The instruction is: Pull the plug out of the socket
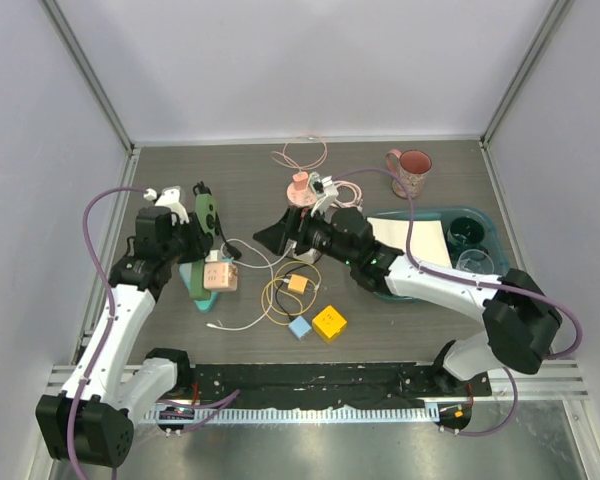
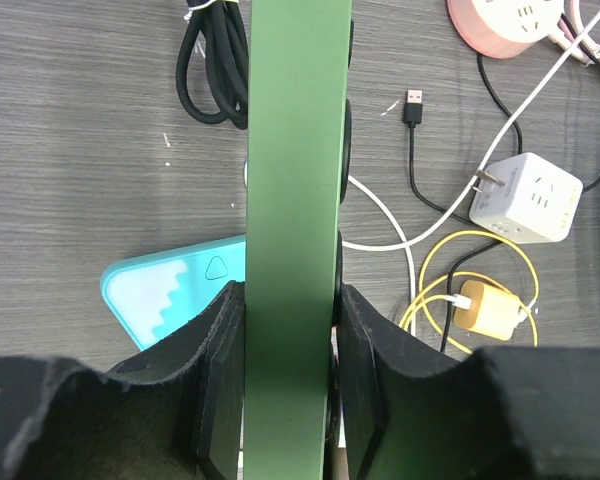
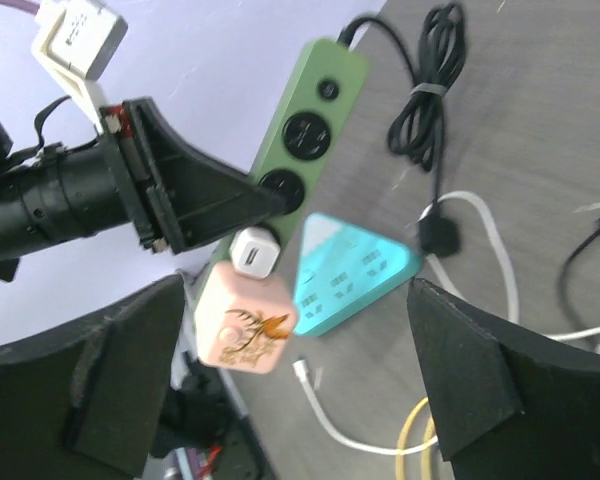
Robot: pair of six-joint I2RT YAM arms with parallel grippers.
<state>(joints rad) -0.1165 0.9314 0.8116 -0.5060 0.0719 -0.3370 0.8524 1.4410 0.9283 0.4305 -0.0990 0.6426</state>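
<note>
Above the table's (image 1: 430,330) left side, the left gripper (image 2: 290,340) is clamped on the green strip (image 3: 310,110), the white plug (image 3: 255,250) seemingly still seated in it, while the right gripper (image 1: 278,236) faces it, jaws apart, so the pull is not yet done.

My top view looks down from above and behind both arm bases (image 1: 165,372), facing the far wall (image 1: 310,60), and it takes in the whole surface (image 1: 230,172) from a distance. The left wrist view sits very near, looking down along its own jaws and the green power strip (image 2: 295,150), which fills the middle of that view. The right wrist view is tilted and looks between its own jaws across toward the left arm (image 3: 60,200). All three views share the green power strip and the teal strip (image 2: 170,290) beside it.
</note>
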